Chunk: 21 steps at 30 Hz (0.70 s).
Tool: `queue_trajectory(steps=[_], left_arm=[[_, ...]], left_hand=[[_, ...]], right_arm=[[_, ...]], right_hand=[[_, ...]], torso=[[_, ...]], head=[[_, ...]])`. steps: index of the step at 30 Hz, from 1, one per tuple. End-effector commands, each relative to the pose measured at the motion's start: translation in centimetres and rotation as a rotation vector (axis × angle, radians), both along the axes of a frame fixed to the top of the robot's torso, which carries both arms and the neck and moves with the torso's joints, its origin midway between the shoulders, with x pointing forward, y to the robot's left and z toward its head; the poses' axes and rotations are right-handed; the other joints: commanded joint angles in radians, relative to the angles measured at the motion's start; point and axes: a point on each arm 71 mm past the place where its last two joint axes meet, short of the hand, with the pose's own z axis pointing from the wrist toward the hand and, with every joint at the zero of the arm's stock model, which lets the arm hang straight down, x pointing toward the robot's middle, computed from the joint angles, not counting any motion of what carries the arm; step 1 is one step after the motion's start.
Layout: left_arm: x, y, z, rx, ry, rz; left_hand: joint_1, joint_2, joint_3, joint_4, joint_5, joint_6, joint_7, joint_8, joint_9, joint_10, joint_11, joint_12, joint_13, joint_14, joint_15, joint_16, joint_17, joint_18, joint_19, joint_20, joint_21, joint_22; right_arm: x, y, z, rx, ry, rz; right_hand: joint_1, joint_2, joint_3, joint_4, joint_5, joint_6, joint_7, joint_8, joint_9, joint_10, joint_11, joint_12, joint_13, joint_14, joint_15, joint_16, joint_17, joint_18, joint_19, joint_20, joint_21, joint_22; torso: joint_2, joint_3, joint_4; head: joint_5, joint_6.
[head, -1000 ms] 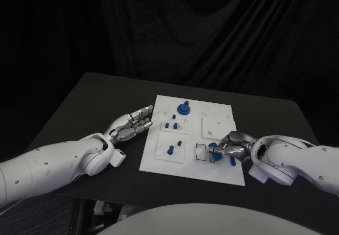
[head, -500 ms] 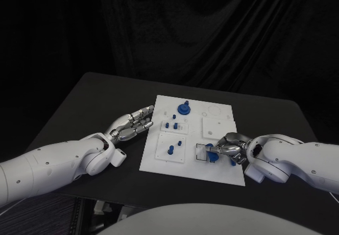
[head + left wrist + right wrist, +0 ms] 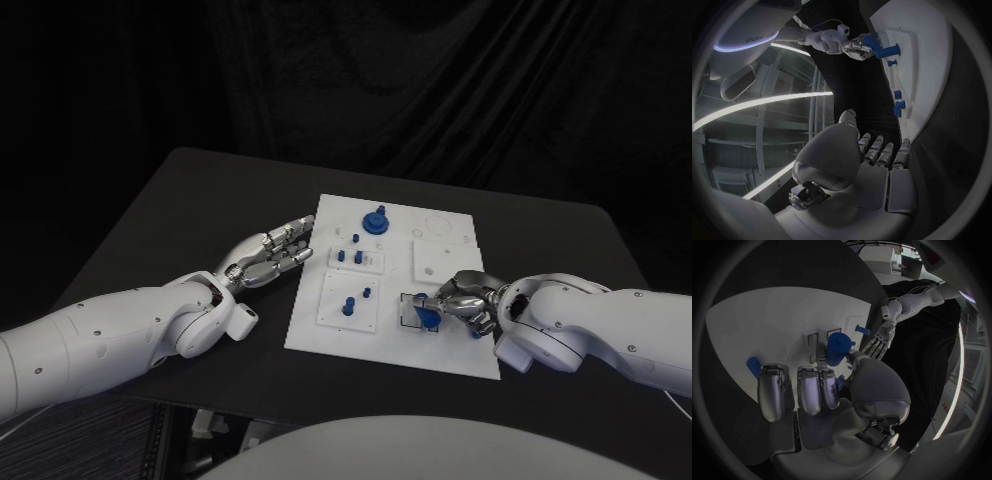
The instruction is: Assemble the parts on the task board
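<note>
The right hand [image 3: 464, 303] holds a small blue plastic part [image 3: 427, 313] over the flat white task board [image 3: 389, 345]. The left hand [image 3: 271, 255] hovers wide, holding nothing, above the black bench [image 3: 173, 220].

Blue pegs [image 3: 349, 257] stood along the board's [image 3: 447, 355] left half; the left hand [image 3: 271, 254] hovered just beside that edge.

One white task board [image 3: 397, 340], two hands, several small blue parts [image 3: 376, 220], exact count unclear
</note>
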Motion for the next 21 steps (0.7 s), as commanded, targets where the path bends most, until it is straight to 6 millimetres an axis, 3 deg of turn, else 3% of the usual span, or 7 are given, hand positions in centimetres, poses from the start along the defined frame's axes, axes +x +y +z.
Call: queue_trajectory(steps=[1,7,11,21], left_arm=[[-0.16,-0.27,0.39,-0.05,-0.043,-0.023],[-0.18,-0.3,0.36,-0.05,-0.041,-0.024],[-0.18,-0.29,0.34,-0.05,-0.04,-0.024],[-0.21,-0.31,0.3,-0.05,-0.037,-0.026]], left_hand=[[-0.004,0.007,0.002,0.001,-0.003,0.005,0.001,0.006,0.001,-0.001,0.004,0.001,0.0,0.0,0.009,-0.002,-0.002,0.014,-0.001,0.008,-0.003,0.001],[-0.004,0.007,0.002,0.001,-0.003,0.005,0.001,0.006,0.001,-0.001,0.004,0.001,0.0,0.0,0.009,-0.002,-0.002,0.014,-0.001,0.008,-0.003,0.001],[-0.005,0.008,0.002,0.001,-0.003,0.006,0.002,0.006,0.001,-0.002,0.004,0.001,0.0,0.001,0.01,-0.002,-0.002,0.014,-0.001,0.008,-0.003,0.001],[-0.005,0.008,0.003,0.001,-0.003,0.006,0.002,0.006,0.001,-0.002,0.004,0.001,0.0,0.001,0.01,-0.002,-0.002,0.014,-0.001,0.009,-0.002,0.001]], right_arm=[[0.13,0.1,0.0,0.002,0.005,0.006],[0.18,0.19,-0.08,-0.001,0.011,0.012],[0.23,0.22,-0.11,-0.001,0.01,0.012],[0.31,0.35,-0.13,0.002,0.008,0.016]], right_hand=[[-0.014,0.001,-0.01,0.014,-0.024,-0.013,-0.001,-0.006,-0.003,0.102,0.009,0.003,0.264,0.086,0.008,-0.005,0.178,0.006,0.067,0.009,-0.008,0.234],[-0.032,0.01,-0.045,0.051,-0.1,-0.026,0.002,-0.003,-0.011,0.102,0.012,0.003,0.264,0.085,0.01,-0.007,0.174,0.007,0.065,0.012,-0.013,0.233],[-0.044,0.017,-0.06,0.059,-0.13,-0.027,0.002,0.0,-0.014,0.102,0.012,0.003,0.264,0.085,0.011,-0.008,0.173,0.008,0.064,0.013,-0.015,0.232],[-0.05,0.022,-0.07,0.059,-0.144,-0.031,0.003,0.001,-0.016,0.102,0.013,0.003,0.264,0.085,0.011,-0.008,0.171,0.008,0.063,0.013,-0.017,0.231]], torso=[[0.0,0.0003,-0.0006],[0.0,0.0005,-0.0008],[0.0,0.0005,-0.0008],[0.0,0.0005,-0.0006]], head=[[-0.001,0.0],[0.001,0.0],[0.001,0.0],[0.001,0.0]])
